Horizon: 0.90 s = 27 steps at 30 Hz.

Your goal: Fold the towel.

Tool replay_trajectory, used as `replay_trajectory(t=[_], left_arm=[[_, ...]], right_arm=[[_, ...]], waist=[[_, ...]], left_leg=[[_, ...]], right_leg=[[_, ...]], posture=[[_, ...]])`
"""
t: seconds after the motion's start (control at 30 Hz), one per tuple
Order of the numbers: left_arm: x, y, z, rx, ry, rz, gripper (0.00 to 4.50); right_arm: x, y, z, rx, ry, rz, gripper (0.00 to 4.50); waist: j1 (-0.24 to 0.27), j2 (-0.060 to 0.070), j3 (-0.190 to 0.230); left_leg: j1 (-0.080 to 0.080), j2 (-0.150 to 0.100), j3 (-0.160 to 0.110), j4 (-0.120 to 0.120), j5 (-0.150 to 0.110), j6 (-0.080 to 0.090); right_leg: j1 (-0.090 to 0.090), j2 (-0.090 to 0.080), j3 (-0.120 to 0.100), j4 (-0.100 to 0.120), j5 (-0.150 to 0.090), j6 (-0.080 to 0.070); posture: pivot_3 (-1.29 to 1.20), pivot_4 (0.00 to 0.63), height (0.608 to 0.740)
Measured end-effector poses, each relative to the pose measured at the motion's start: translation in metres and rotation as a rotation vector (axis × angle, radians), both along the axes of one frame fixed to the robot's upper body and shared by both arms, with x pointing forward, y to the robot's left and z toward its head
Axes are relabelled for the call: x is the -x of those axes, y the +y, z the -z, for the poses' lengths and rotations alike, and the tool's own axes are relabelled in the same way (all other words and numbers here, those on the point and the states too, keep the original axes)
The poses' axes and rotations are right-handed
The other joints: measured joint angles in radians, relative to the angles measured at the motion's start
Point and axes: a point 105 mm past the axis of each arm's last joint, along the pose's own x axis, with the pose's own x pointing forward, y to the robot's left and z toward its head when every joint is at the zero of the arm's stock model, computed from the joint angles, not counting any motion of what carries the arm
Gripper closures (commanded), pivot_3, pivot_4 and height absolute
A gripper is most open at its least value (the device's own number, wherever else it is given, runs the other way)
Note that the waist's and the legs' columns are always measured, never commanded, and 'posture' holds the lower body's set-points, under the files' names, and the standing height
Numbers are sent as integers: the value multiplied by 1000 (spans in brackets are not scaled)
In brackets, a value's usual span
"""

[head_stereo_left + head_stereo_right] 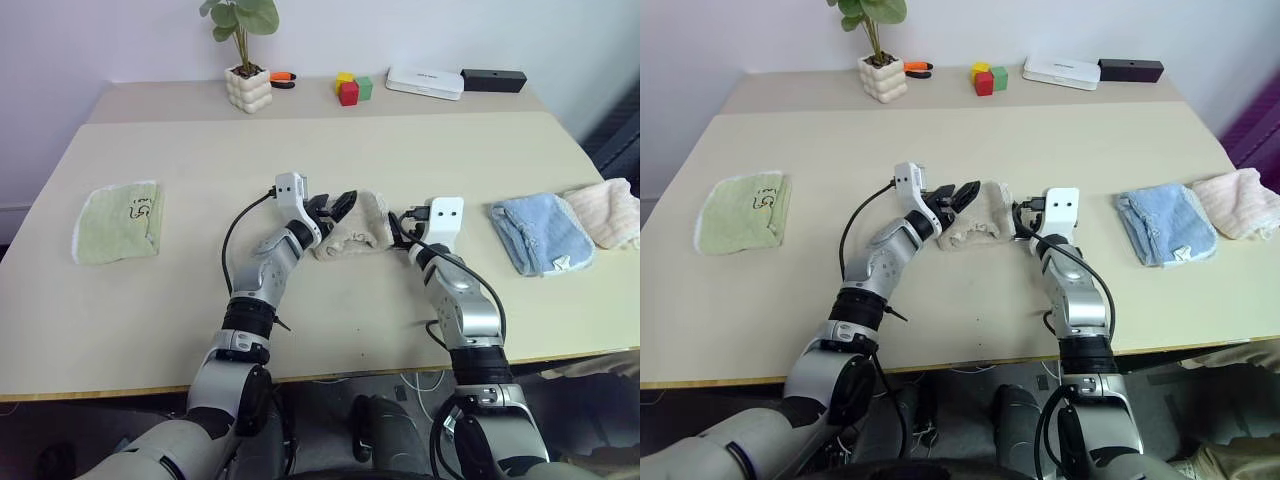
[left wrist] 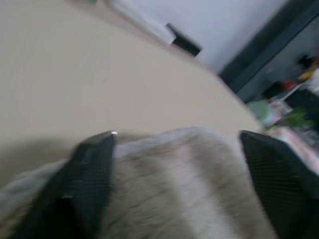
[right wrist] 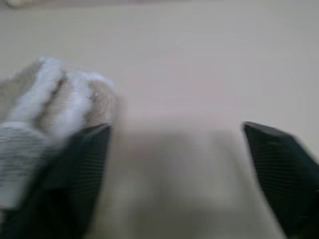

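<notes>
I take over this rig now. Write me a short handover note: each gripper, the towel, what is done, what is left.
Left gripper: open, fingers either side of the beige terry towel, not clamped.
Right gripper: open over bare table, beside the towel's edge, holding nothing.
Towel: lies bunched in a small folded bundle at table centre, between both grippers.
Done: towel appears folded and released.
Left: check the fold is neat, then pull both arms back.

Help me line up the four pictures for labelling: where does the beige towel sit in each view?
Left eye view: towel at table centre, between the open left gripper and the open right gripper.
Right eye view: towel again central, between the grippers.
Left wrist view: towel lies between that gripper's spread fingers.
Right wrist view: towel beside one finger, bare table between the fingers.
Shared landmark: the table.
</notes>
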Motion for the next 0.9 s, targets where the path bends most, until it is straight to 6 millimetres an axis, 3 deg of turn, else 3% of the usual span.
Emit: replay_trajectory(t=[0.1, 0.2, 0.3, 0.37, 0.43, 0.57, 0.77, 0.9], left_arm=[[6, 1, -18, 27, -75, 30, 41], [8, 4, -23, 22, -97, 34, 41], [10, 8, -23, 2, -105, 43, 41], [13, 9, -25, -14, -126, 66, 41], [16, 14, -34, -17, -169, 94, 41], [22, 41, -42, -116, -278, 131, 41], [32, 82, -37, -232, -338, 187, 41], [47, 109, -36, -316, -385, 260, 41]], right_arm=[[-8, -26, -19, 55, -38, 45, 0], [-11, -62, -35, 106, -66, 115, 0], [-12, -73, -35, 71, -48, 104, 0], [-13, -64, -35, -35, -8, 10, 0], [-11, -37, -40, -202, 67, -184, 0], [2, 2, -59, -322, 108, -421, 0], [6, 15, -52, -364, 221, -451, 0], [3, 25, -34, -224, 298, -435, 0]], waist=[[4, 0, 0], [2, 0, 0], [-4, 0, 0], [-6, 1, 0], [-7, 1, 1], [-2, 2, 0], [6, 2, 0], [-4, 2, 0]], left_leg=[[0, -1, 0, 1, 0, 0], [0, -1, 0, 0, 0, 0], [0, 0, 0, -1, 0, -1], [0, 0, 0, -1, 1, -1], [0, 1, 0, -1, 1, -1], [0, 1, 0, -1, 0, 1], [-1, 1, 0, 0, 0, 1], [-1, 1, 1, -1, 0, -1]], right_leg=[[0, -1, 0, 0, 0, 0], [0, -1, 0, 0, 0, 0], [0, 0, 0, 0, 0, 0], [0, 1, 0, 0, 0, 0], [-1, 1, 0, 1, 0, 0], [-1, 1, 0, 2, 0, 0], [-1, -1, 0, 2, 0, 0], [-3, 0, 0, 3, 0, 0]], posture=[[0, 150, 740], [0, 150, 740], [0, 150, 740], [0, 150, 740], [0, 150, 740], [0, 150, 740], [0, 150, 740], [0, 150, 740]])
